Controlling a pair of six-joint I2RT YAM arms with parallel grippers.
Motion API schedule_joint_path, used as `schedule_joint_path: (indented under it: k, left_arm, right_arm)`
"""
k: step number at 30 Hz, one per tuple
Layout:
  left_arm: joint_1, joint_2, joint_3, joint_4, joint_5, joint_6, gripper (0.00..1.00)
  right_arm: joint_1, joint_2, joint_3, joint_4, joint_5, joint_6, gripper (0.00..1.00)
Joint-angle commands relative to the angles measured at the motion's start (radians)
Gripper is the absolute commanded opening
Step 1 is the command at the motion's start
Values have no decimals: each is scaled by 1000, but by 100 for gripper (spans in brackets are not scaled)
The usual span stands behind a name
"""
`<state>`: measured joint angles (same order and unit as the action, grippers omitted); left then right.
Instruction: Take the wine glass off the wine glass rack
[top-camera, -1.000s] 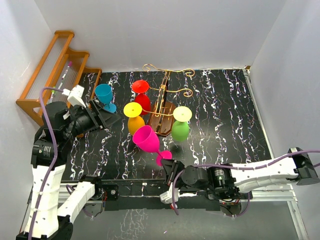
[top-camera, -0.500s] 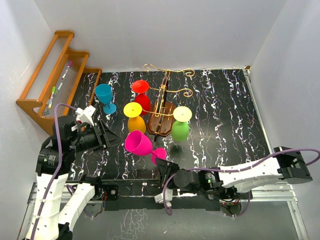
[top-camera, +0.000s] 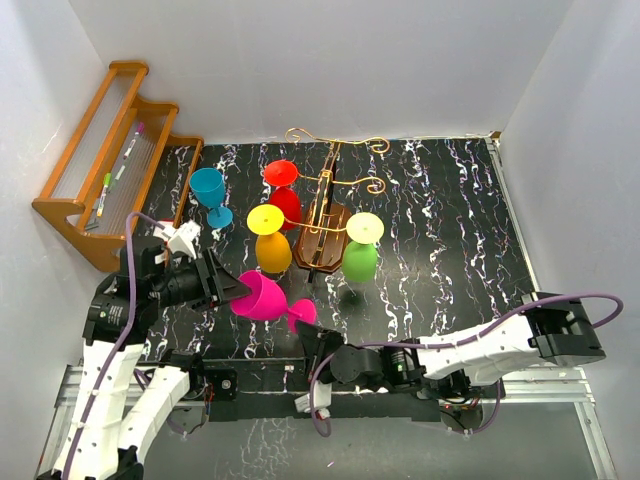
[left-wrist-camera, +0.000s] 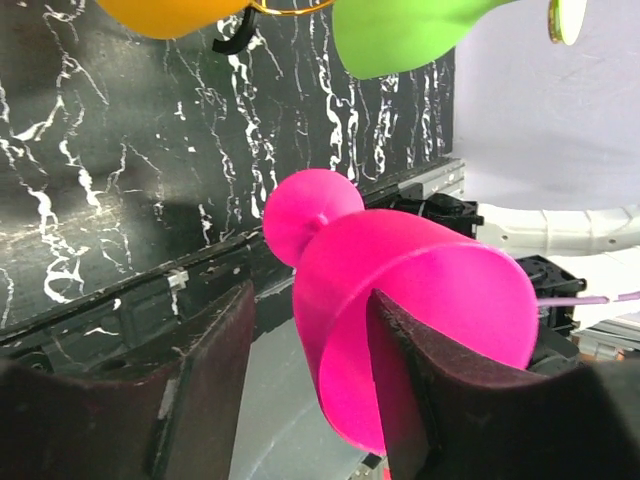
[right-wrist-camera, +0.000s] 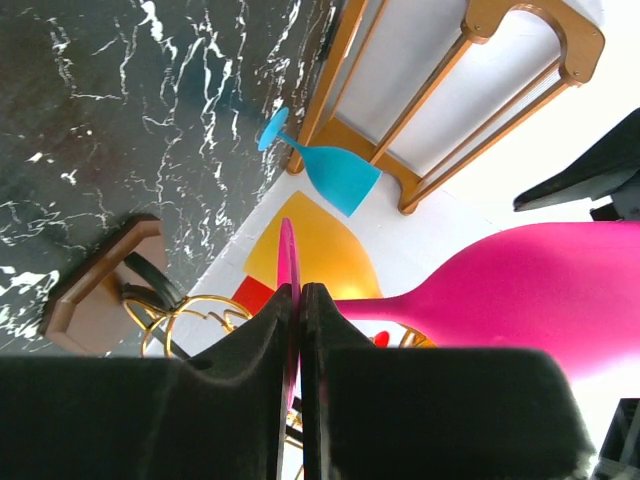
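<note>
The pink wine glass (top-camera: 262, 297) is off the wine glass rack (top-camera: 322, 235) and lies nearly sideways in the air over the table's near edge. My right gripper (top-camera: 306, 337) is shut on its round foot (right-wrist-camera: 287, 250), seen edge-on between the fingers (right-wrist-camera: 300, 290). My left gripper (top-camera: 226, 290) is open at the bowl's rim: in the left wrist view (left-wrist-camera: 310, 305) one finger is inside the pink bowl (left-wrist-camera: 420, 290), the other stands outside with a gap. The rack still carries a red (top-camera: 283, 200), an orange (top-camera: 271, 245) and a green glass (top-camera: 360, 258).
A blue glass (top-camera: 210, 195) stands upright on the black marbled table (top-camera: 440, 220), left of the rack. The orange-brown stepped shelf (top-camera: 100, 170) with pens stands at the far left. White walls close in the back and sides.
The right gripper has carried the pink glass slightly left. The left gripper has moved down from beside the blue glass to the pink bowl's rim.
</note>
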<state>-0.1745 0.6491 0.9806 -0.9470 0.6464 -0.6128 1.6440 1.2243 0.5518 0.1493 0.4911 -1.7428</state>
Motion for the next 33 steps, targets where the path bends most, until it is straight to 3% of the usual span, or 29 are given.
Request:
schedule_joint_path:
  k: [1,3,4,9,15,23,29,33]
  left_arm:
    - [-12,13,-8,-27,-58,48,37]
    - [-13,23,-1,-41,-94,62,4]
    - [-12,29,9,-45,-116,68,0]
    - [-12,90,156,-96,-315,125,0]
    - [-12,238,383,-200,-675,250,0]
    - [-13,474,390,-128,-967,323,0]
    - [32,618,411,7,-998,327,0]
    - [169,712,384,128,-946,329,0]
  right_arm:
    - [11,24,68,122,29,-29,8]
    - [12,27,63,130,35,-25,12]
    - [12,29,59,135,38,-18,17]
    - [11,23,30,132,63,28,35]
    - [15,17,2,47,72,98,36]
    - [20,-9,33,-51,103,244,35]
    - [25,-17,27,-75,145,300,35]
    - [28,-18,34,-74,168,334,35]
